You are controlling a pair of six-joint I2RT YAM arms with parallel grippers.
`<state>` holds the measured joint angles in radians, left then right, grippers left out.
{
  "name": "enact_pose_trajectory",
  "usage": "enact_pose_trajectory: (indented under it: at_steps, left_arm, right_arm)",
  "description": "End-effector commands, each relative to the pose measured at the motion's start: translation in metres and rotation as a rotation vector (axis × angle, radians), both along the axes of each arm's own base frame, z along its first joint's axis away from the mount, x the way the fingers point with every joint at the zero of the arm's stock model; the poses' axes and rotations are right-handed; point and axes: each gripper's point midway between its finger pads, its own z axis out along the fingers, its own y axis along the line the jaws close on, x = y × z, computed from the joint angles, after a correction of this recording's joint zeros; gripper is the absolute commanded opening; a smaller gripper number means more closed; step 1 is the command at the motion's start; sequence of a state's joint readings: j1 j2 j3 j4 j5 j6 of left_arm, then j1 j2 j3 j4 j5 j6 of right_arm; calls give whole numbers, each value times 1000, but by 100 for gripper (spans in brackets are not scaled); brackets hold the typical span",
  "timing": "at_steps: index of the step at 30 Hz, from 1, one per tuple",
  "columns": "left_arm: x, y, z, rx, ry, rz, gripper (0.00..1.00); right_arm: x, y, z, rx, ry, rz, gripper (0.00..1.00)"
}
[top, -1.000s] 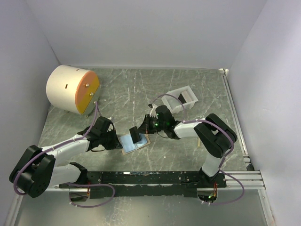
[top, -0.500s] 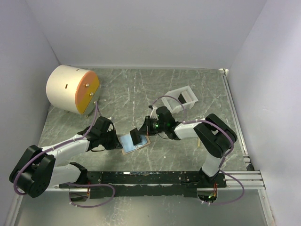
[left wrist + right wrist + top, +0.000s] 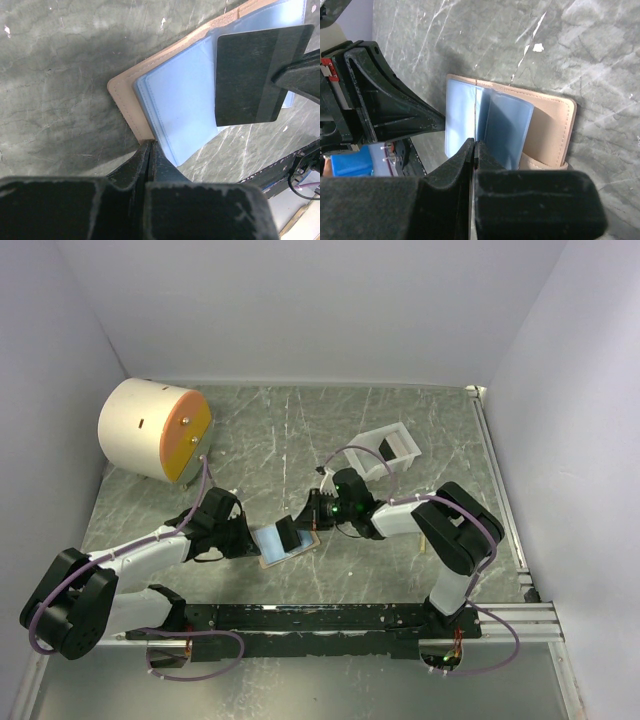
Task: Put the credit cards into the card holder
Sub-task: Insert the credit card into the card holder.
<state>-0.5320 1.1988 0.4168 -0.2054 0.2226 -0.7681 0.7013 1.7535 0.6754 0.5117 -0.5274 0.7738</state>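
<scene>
Left hand (image 3: 150, 152) clamps card holder (image 3: 125, 95) edge, pinning it open; right hand (image 3: 474, 150) pinches credit card (image 3: 250, 75), aiming for pocket (image 3: 185, 100).

Left gripper (image 3: 150, 150) jaws were pinched together on the near edge of the open card holder (image 3: 175, 100), pale blue pockets facing up. Dark credit card (image 3: 247, 70) sat tilted over the right pockets, with a black finger (image 3: 300, 75) on its right edge. Green marbled table (image 3: 60, 100) underneath.
</scene>
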Motion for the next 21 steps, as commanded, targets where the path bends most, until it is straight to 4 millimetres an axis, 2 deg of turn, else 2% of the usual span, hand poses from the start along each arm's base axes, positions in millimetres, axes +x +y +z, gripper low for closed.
enact_pose_trajectory:
  at_steps: [1, 6, 10, 21]
  left_arm:
    - [-6, 9, -14, 55, 24, 8, 7]
    - [-7, 9, -15, 52, 28, 8, 7]
    - [-6, 10, -14, 56, 26, 7, 7]
    - [-6, 11, -15, 62, 21, 12, 7]
  right_arm:
    - [5, -1, -4, 13, -8, -28, 0]
    - [18, 7, 5, 82, -36, -75, 0]
    - [25, 8, 5, 89, -51, -97, 0]
    - [19, -5, -2, 83, -56, -140, 0]
